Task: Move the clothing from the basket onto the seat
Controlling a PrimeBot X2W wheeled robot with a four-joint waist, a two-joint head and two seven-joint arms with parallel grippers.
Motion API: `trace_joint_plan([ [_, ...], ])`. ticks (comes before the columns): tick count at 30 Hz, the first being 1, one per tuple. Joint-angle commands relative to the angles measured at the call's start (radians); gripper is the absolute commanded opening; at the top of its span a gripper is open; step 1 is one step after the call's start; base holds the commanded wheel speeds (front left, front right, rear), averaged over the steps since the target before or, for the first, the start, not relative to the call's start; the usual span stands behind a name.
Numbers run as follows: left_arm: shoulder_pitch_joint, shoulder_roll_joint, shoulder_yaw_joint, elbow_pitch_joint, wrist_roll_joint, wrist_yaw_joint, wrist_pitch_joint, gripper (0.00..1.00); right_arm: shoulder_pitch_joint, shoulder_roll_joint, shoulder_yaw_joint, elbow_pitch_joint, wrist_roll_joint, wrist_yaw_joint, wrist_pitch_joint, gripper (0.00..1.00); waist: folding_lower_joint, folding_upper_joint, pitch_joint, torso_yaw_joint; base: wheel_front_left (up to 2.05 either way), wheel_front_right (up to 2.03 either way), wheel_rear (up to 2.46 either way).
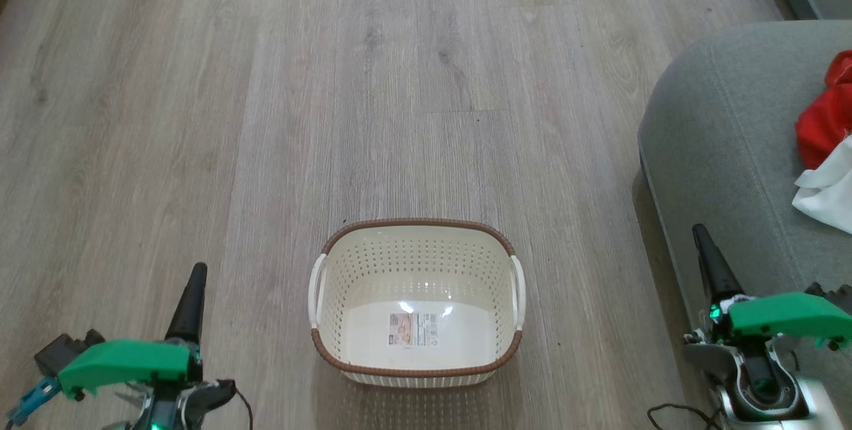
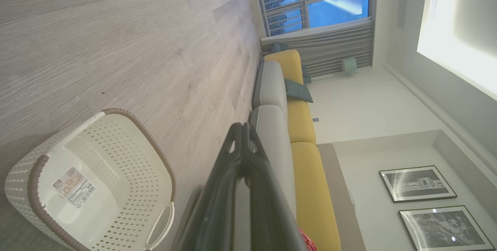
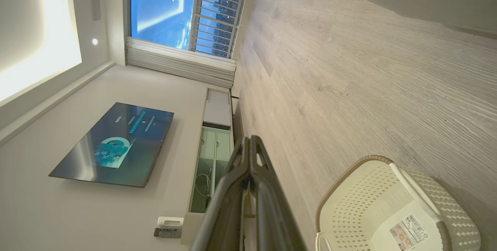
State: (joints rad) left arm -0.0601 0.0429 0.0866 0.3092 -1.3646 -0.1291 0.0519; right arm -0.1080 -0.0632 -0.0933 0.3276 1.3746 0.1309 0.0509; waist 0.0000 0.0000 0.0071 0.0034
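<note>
Sitting lower centre of the head view, a small oval cream plastic laundry basket [image 1: 413, 263] with a brown woven-look rim holds just a sticker [image 1: 413, 329] on its floor.
Upright, mouth up, long axis left-right across frame, a white handle at each end, on the pale wood-plank floor [image 1: 266, 84]. At right edge the clothing [image 1: 825, 120], bright red thin fabric plus a smaller white garment [image 1: 829, 194], lies on the large grey-green upholstered seat [image 1: 719, 137]. Jaws pressed together on both: left gripper [image 1: 198, 270] lower left, right gripper [image 1: 699, 233] lower right.

Nothing I can read.
White barcoded sticker [image 1: 414, 329] in cream perforated plastic basket [image 1: 416, 222], dark wall screen [image 3: 112, 144] captions: too small.
</note>
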Motion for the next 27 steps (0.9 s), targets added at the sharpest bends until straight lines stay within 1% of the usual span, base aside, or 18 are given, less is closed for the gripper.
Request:
trace_joint_plan([
  [1, -0.047, 0.008, 0.024, -0.039, -0.029, -0.001, 0.008, 0.00, -0.015, 0.002, 0.010, -0.043, 0.027, 0.000, 0.009, 0.00, 0.0000, 0.0000, 0.000, 0.000, 0.00, 0.00, 0.00],
  [9, -0.047, 0.008, 0.026, -0.051, -0.134, -0.001, 0.034, 0.00, -0.008, 0.007, -0.005, -0.063, 0.128, 0.000, 0.035, 0.00, 0.0000, 0.0000, -0.002, -0.002, 0.00, 0.00, 0.00],
  [19, -0.048, 0.007, 0.027, -0.063, -0.238, -0.002, 0.060, 0.00, 0.000, 0.013, -0.020, -0.082, 0.228, 0.000, 0.061, 0.00, 0.0000, 0.0000, -0.004, -0.003, 0.00, 0.00, 0.00],
  [27, -0.048, 0.007, 0.028, -0.064, -0.244, -0.002, 0.062, 0.00, 0.000, 0.013, -0.021, -0.083, 0.234, 0.000, 0.063, 0.00, 0.0000, 0.0000, -0.004, -0.003, 0.00, 0.00, 0.00],
])
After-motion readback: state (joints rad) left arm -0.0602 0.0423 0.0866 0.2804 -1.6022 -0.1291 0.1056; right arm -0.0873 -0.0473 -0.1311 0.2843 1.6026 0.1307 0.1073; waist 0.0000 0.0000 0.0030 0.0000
